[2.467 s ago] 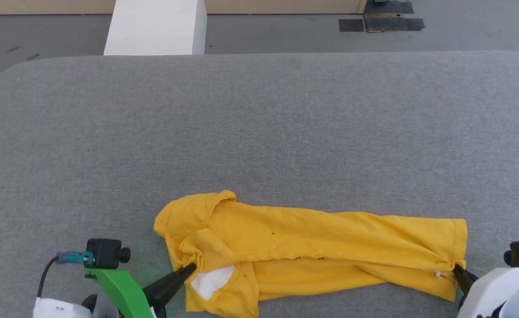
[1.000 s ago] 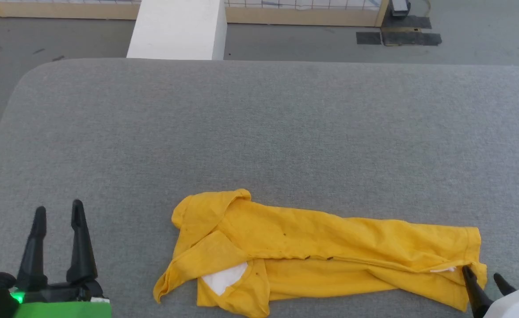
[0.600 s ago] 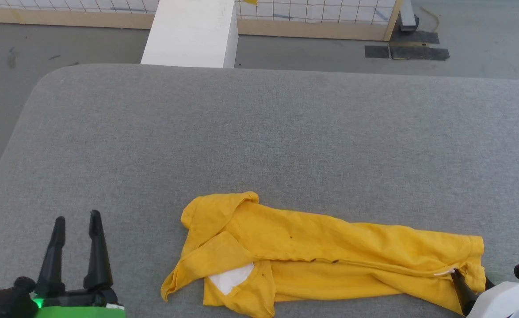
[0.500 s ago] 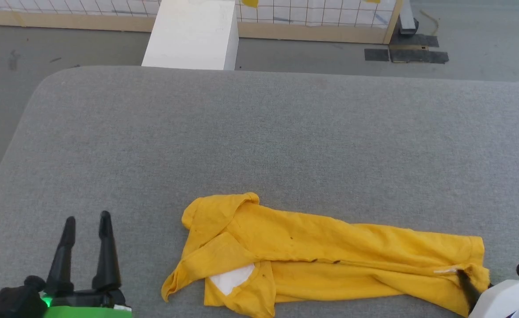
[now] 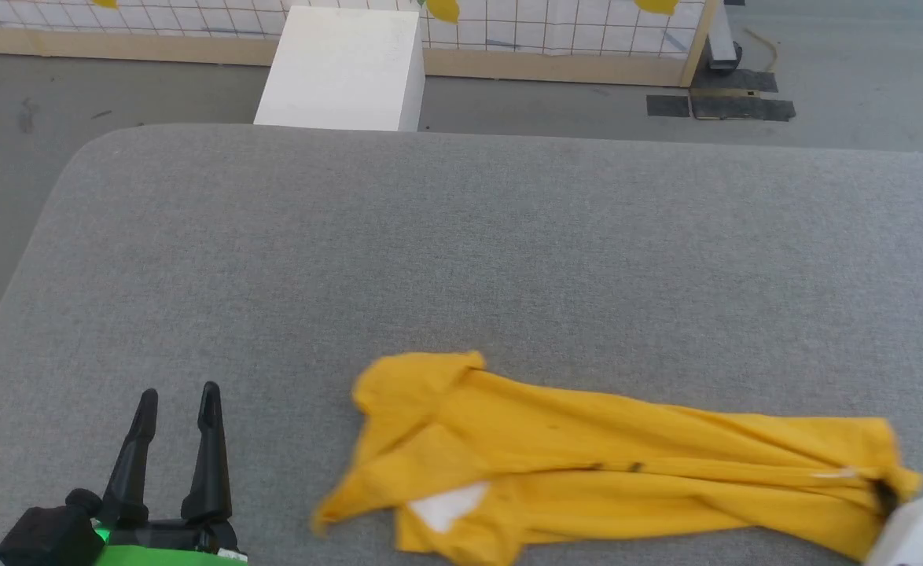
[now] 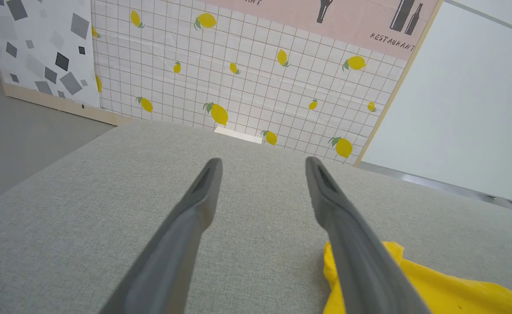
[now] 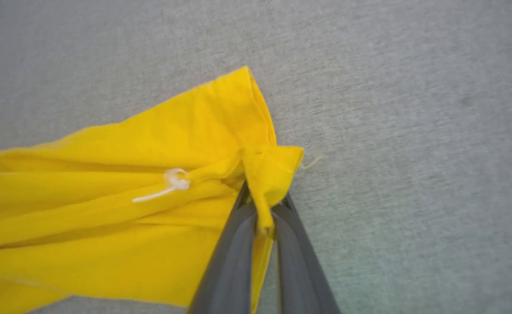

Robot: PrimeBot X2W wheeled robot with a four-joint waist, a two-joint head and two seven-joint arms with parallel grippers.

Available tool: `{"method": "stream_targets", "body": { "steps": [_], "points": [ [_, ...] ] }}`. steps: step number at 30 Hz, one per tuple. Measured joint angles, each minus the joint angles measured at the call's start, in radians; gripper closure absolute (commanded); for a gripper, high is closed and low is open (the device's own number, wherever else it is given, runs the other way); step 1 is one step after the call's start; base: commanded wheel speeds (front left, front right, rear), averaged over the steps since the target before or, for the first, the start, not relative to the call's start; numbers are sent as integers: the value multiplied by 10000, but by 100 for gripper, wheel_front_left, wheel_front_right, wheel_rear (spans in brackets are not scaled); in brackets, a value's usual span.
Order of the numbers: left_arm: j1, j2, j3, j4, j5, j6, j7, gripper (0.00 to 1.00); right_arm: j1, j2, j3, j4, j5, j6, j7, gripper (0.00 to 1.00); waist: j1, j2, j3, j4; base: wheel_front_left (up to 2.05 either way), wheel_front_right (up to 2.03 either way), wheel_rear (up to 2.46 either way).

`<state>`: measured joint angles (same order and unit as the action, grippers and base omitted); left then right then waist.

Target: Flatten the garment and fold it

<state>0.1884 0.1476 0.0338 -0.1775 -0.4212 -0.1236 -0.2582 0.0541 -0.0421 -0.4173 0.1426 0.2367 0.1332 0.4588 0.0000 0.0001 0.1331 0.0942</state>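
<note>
While the left gripper [image 5: 178, 391] is raised over the near left part of the grey fabric-topped table [image 5: 461, 236], its two dark fingers point away from the robot and stand wide apart with nothing between them. It is well clear of the cloth. Beyond the table's far edge stands one white block [image 5: 343, 71], and behind it a tiled wall panel [image 6: 238, 78] printed with lemons.

To the right of that gripper lies the one yellow T-shirt [image 5: 587, 472], flat on the near half of the table, rumpled and folded over itself into a long narrow band. Its long axis runs left to right, the right end slightly nearer the robot. The bunched left end shows a sleeve and one white patch [image 5: 450, 507]. The right end looks like the hem, though the head view is blurred there.

At that far right end the right gripper [image 7: 264, 203] has its two fingers drawn close together, pinching a small gathered tuck of the yellow fabric at the shirt's corner. Its pale forearm [image 5: 921, 531] shows at the lower right corner.
</note>
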Motion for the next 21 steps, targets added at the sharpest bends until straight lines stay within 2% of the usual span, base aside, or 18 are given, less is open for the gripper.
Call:
{"method": "stream_targets", "body": {
  "steps": [8, 12, 16, 21],
  "points": [
    [54, 98, 46, 144, 249, 0, 0, 0, -31, -48, -2322, -1237, -1304, -4, 370, 100, 0, 0, -30, -44, 0, 0, 0],
    [63, 98, 61, 198, 259, 0, 0, 0, -32, -65, -2790, -1866, -1684, -6, 616, 100, 0, 0, -40, -84, 0, 0, 0],
    [54, 96, 65, 245, 270, 0, 0, 0, -31, -75, -2265, -2345, -1490, -8, 907, 100, 0, 0, 0, -137, 0, 0, 0],
    [40, 96, 12, 347, 316, 0, 0, 0, 221, -88, 182, -3126, -173, -10, 1496, 100, 1, 0, 95, -123, 0, 0, 0]
  ]
}}
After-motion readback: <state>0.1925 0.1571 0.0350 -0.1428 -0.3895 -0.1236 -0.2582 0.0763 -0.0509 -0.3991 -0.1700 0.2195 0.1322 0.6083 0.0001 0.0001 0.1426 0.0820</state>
